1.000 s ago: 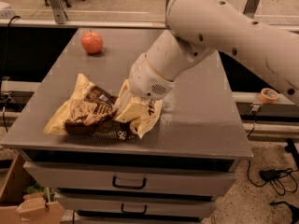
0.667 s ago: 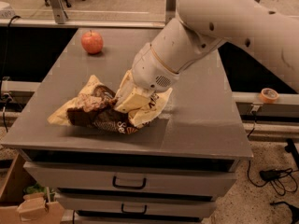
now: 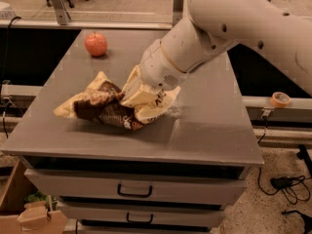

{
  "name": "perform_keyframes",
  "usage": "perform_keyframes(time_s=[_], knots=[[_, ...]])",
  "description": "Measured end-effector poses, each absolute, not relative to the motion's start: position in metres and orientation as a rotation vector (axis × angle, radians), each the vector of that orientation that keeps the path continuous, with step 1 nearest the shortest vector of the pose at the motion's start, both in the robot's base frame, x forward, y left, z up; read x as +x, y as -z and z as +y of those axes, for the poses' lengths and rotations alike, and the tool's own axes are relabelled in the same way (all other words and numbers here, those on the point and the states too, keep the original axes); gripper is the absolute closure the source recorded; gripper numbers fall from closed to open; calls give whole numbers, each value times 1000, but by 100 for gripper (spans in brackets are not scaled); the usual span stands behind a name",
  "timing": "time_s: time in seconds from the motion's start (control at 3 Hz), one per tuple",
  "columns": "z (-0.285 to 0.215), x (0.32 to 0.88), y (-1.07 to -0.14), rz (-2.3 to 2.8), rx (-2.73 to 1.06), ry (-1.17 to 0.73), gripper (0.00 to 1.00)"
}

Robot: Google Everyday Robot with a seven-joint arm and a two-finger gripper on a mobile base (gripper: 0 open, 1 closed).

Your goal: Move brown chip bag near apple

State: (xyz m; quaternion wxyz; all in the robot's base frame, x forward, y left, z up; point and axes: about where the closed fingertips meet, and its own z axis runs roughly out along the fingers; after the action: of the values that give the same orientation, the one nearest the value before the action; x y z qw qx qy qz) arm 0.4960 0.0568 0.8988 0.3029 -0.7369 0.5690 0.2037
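The brown chip bag lies crumpled at the middle of the grey tabletop, its dark brown middle bunched up and its cream ends sticking out left and right. My gripper comes down from the upper right and is shut on the bag's right half, which is raised a little off the table. The red-orange apple stands at the far left corner of the table, well apart from the bag and behind it.
The table is a cabinet with drawers below its front edge. A roll of tape sits on a rail to the right. A cardboard box stands on the floor at lower left. My large arm spans the right rear.
My gripper has moved a little back and up, dragging the bag with it. The bag has bunched up more. The apple has not moved.
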Motion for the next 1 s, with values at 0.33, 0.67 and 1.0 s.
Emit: perform_keyframes(time_s=[0.33, 0.67, 1.0], knots=[[44, 542, -916, 1476, -1895, -419, 100], [24, 598, -950, 1446, -1836, -263, 100], [22, 603, -969, 1425, -1812, -241, 100]])
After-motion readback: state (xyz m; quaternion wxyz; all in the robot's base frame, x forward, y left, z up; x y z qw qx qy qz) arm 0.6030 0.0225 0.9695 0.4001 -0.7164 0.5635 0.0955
